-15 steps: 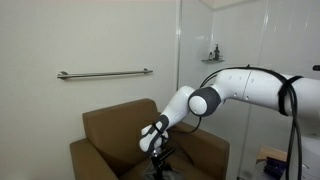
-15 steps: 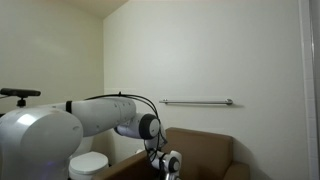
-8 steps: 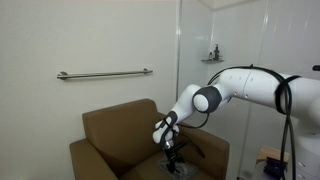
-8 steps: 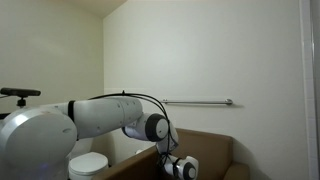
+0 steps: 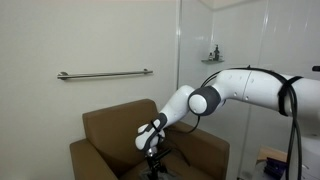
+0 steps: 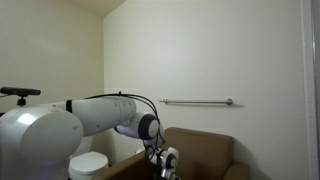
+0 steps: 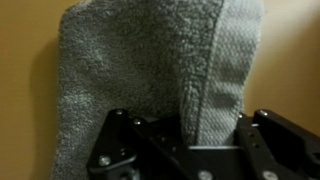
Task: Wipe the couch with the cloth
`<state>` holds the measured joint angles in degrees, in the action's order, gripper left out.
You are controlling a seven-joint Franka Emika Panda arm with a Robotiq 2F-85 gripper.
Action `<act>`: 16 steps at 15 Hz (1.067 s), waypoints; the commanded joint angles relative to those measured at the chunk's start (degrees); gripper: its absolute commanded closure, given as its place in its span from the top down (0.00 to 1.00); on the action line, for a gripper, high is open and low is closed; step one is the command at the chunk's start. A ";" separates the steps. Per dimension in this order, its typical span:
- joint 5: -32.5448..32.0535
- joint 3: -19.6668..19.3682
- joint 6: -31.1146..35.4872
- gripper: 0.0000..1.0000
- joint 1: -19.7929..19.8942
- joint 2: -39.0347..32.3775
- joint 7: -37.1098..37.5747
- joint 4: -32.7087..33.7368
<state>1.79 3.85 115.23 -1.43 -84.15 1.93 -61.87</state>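
Observation:
A brown couch armchair (image 5: 112,132) stands against the wall; it also shows in an exterior view (image 6: 205,150). My gripper (image 5: 155,158) reaches down onto its seat, dark in both exterior views (image 6: 164,168). In the wrist view a grey terry cloth (image 7: 130,70) lies pressed on the brown couch surface (image 7: 25,80). A fold of the cloth runs between my black fingers (image 7: 125,150), and my gripper (image 7: 195,135) is shut on it.
A metal grab bar (image 5: 103,73) is fixed to the wall above the couch, also seen in an exterior view (image 6: 196,101). A small shelf (image 5: 212,57) hangs on the wall. A white toilet (image 6: 88,163) stands beside the couch.
My gripper swept across the seat toward the armrest half a second ago and has come back to about where it was a second ago, with the cloth still in it.

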 commanded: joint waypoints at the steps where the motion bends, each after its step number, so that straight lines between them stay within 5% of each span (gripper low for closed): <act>1: 0.54 3.34 0.79 0.04 -4.20 0.00 -3.91 1.34; 7: 0.50 2.42 -1.00 0.04 -6.54 -0.24 -4.76 -0.13; 16: 0.33 -4.01 -4.05 0.04 1.98 -0.74 -1.59 -2.08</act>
<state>1.84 1.62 111.19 -2.10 -84.90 -0.11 -63.00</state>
